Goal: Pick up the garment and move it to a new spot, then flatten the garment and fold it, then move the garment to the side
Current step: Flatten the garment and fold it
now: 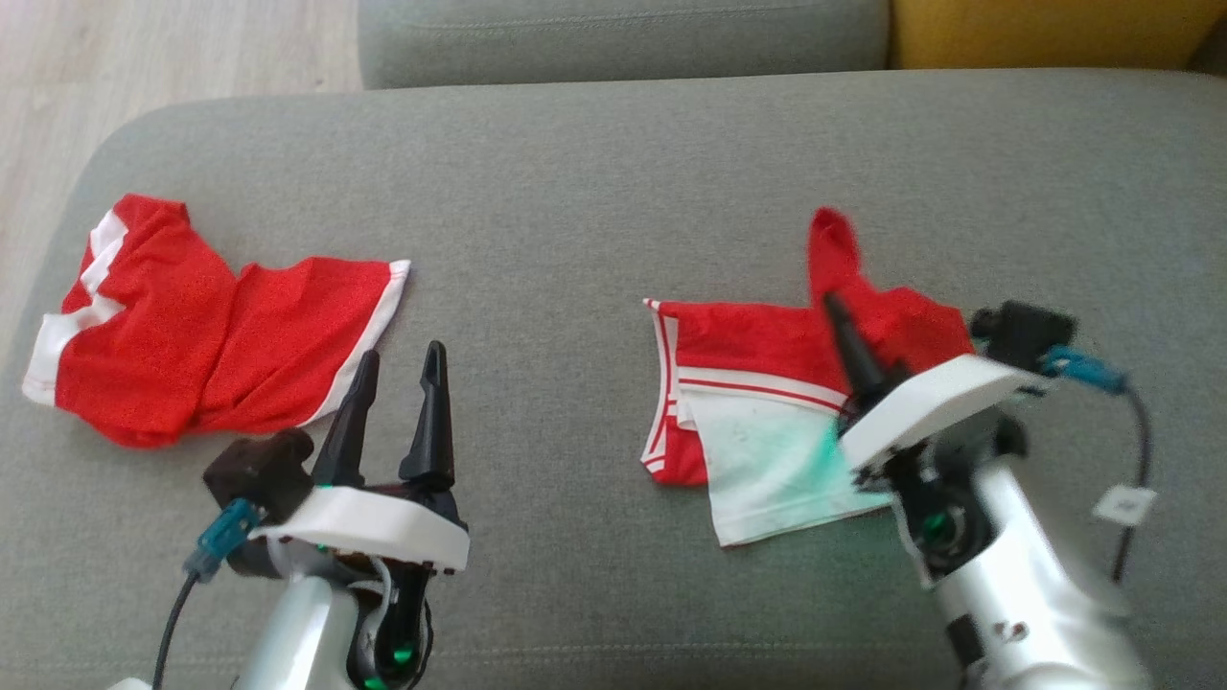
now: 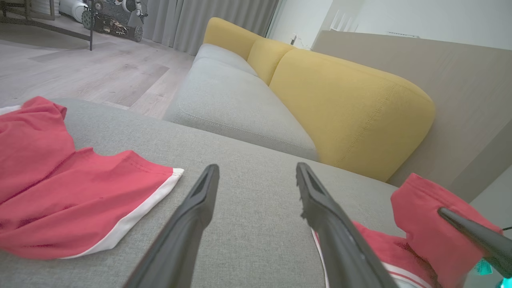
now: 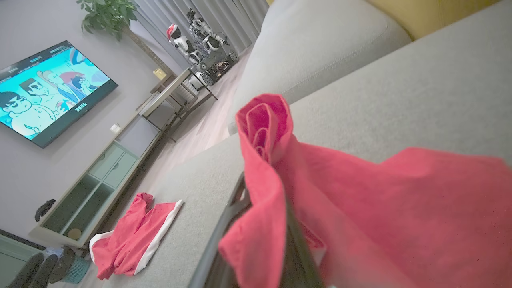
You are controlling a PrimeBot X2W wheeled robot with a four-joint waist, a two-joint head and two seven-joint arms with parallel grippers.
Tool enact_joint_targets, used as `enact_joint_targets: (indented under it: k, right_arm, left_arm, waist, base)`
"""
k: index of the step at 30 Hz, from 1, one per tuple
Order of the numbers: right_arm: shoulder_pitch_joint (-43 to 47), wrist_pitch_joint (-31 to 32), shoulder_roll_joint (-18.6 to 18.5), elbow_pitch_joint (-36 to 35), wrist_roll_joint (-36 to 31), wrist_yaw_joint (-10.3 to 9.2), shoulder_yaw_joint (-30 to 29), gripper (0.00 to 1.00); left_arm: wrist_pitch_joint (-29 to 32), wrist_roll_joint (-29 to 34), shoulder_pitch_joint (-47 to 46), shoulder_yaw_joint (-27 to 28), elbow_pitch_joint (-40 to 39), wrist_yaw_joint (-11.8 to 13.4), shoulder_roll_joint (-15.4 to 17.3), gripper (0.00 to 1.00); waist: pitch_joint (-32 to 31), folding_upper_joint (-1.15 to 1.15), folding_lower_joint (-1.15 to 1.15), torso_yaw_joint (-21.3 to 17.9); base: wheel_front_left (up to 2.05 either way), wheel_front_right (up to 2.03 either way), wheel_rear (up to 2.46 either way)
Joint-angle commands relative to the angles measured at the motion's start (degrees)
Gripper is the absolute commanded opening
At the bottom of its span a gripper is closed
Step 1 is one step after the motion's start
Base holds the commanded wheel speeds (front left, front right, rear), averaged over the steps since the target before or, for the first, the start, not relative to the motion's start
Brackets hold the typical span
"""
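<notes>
A red garment with white stripes and a pale lining (image 1: 757, 355) lies rumpled on the right of the grey cushion (image 1: 594, 192). My right gripper (image 1: 832, 305) is shut on a fold of it, and a red flap stands lifted above the fingertips. In the right wrist view the red cloth (image 3: 360, 208) drapes over the dark fingers (image 3: 228, 224) and hides their tips. My left gripper (image 1: 403, 353) hovers open over bare cushion with nothing between its fingers. In the left wrist view the left gripper (image 2: 258, 167) shows the same gap, with the held garment (image 2: 424, 224) at the lower right.
A second red garment with white trim (image 1: 192, 335) lies spread at the cushion's left end, just left of the left gripper. Behind the cushion are a grey sofa seat (image 1: 623, 38) and a yellow backrest (image 2: 344, 104). Wooden floor (image 1: 144, 57) lies beyond the left edge.
</notes>
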Motion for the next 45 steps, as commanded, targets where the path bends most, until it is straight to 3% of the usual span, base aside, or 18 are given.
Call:
enact_joint_targets:
  k: [1, 11, 12, 13, 18, 25, 29, 34, 45]
  right_arm:
    - [-1.3, -1.3, 0.6, -1.2, 1.2, 0.39, 2.6, 0.0]
    - [-3.4, -8.8, 0.6, 9.3, 4.5, 0.39, 14.2, 0.0]
    - [-3.7, -9.5, 0.6, 9.9, 5.3, 0.39, 15.1, 0.34]
    - [-3.9, -9.9, 0.6, 10.3, 6.4, 0.39, 16.3, 1.0]
    - [-4.8, -11.4, 0.6, 9.0, 12.5, 0.39, 24.0, 1.0]
    - [-6.6, -13.1, 0.6, 9.6, 16.7, 0.39, 29.9, 1.0]
    - [-8.6, -15.0, 0.6, 10.5, 17.0, 0.39, 30.3, 1.0]
    - [-12.0, -18.2, -0.2, 13.6, 10.7, 0.39, 26.6, 1.0]
    - [-9.6, -21.1, -10.7, 10.0, -9.2, 0.39, 13.3, 1.0]
  left_arm:
    - [-0.7, -0.2, -1.6, 1.7, -1.9, 0.2, 0.3, 1.0]
    - [-0.7, -0.1, -1.8, 1.8, -1.3, 0.1, 0.3, 1.0]
    - [-0.7, 0.0, -1.8, 1.8, -1.2, 0.1, 0.3, 1.0]
    - [-0.7, 0.0, -1.8, 1.7, -1.2, 0.1, 0.3, 1.0]
    - [-0.7, 0.1, -2.0, 2.0, -1.2, 0.1, 0.3, 1.0]
    - [-0.7, -0.1, -2.7, 1.6, -1.2, 0.4, 0.3, 1.0]
    - [-0.7, -0.2, -2.5, 1.9, -1.1, 0.4, 0.3, 1.0]
    - [-0.7, -0.4, -2.0, 2.2, -1.5, 0.4, 0.3, 1.0]
    - [-0.7, -1.2, -0.9, 1.5, -3.0, 0.9, 0.3, 1.0]
  waist:
    - [0.2, 0.0, 0.0, 0.4]
    - [0.7, 0.0, 0.0, 1.8]
    - [0.8, 0.0, 0.0, 1.8]
    - [0.9, 0.0, 0.0, 1.8]
    - [1.7, 0.0, 0.0, 1.5]
    - [2.2, 0.0, 0.0, 0.9]
    - [1.8, 0.0, 0.0, -0.2]
    - [0.5, 0.0, 0.0, -2.0]
    - [-1.1, 0.0, 0.0, -4.7]
  base:
    - [0.0, 0.0, 0.0]
    - [0.0, 0.0, 0.0]
    - [0.0, 0.0, 0.0]
    - [0.0, 0.0, 0.0]
    - [0.0, 0.0, 0.0]
    - [0.0, 0.0, 0.0]
    - [0.0, 0.0, 0.0]
    - [0.0, 0.0, 0.0]
    - [0.0, 0.0, 0.0]
